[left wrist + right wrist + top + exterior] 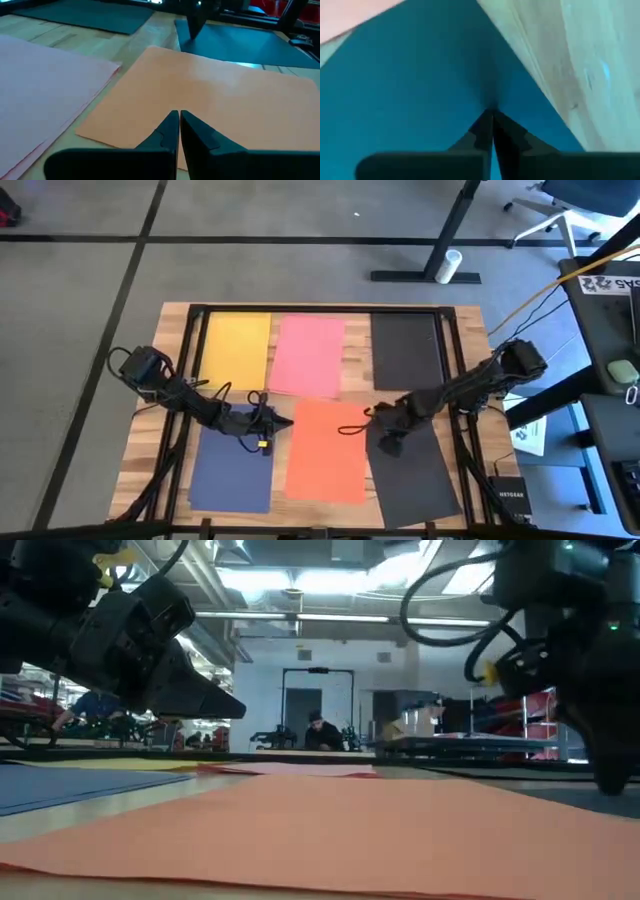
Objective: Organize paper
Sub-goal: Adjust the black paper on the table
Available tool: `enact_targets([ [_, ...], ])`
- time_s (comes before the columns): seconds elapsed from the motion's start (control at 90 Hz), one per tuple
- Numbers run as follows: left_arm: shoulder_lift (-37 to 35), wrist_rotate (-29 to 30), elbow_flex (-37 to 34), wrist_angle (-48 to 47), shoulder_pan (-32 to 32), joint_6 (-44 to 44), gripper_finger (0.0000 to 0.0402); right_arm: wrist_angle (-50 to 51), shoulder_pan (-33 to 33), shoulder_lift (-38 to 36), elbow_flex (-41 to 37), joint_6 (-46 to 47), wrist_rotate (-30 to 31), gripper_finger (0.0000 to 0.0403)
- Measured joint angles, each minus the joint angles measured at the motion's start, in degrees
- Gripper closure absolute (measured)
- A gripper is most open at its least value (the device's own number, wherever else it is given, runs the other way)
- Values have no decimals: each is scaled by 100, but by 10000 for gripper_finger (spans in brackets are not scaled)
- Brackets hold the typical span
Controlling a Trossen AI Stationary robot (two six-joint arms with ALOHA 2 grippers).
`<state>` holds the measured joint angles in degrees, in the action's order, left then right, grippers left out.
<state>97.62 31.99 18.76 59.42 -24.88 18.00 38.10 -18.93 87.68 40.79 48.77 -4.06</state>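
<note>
Six sheets of paper lie flat on the wooden table [165,380]: yellow [235,350], pink [308,355] and black [405,350] in the far row, navy blue [232,465], orange [328,450] and a second black sheet [420,475] in the near row. My left gripper [268,427] is shut and hovers a little above the table between the navy and orange sheets, at the orange sheet's left edge [107,127]. My right gripper [388,445] is shut, its tips down on the near black sheet. My right gripper presses its shut fingertips [491,117] down on the near black sheet, near its far left corner [485,92]. The fingers come from above, slanting in from the table's right. The sheet lies flat on the table.
Dark frame rails [320,308] run along the table's far edge and down both sides. Both arms reach in low over the middle of the table. A strip of bare wood [355,350] shows between the pink and far black sheets.
</note>
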Motion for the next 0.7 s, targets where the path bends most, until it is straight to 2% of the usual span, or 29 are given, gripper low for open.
enact_targets([
  [0.344,0,0,0,-2,0,2,402,360,12,-26,-33,1073,173,403],
  [0.7,0,0,0,-4,0,2,402,667,-56,-119,-45,1014,472,403],
])
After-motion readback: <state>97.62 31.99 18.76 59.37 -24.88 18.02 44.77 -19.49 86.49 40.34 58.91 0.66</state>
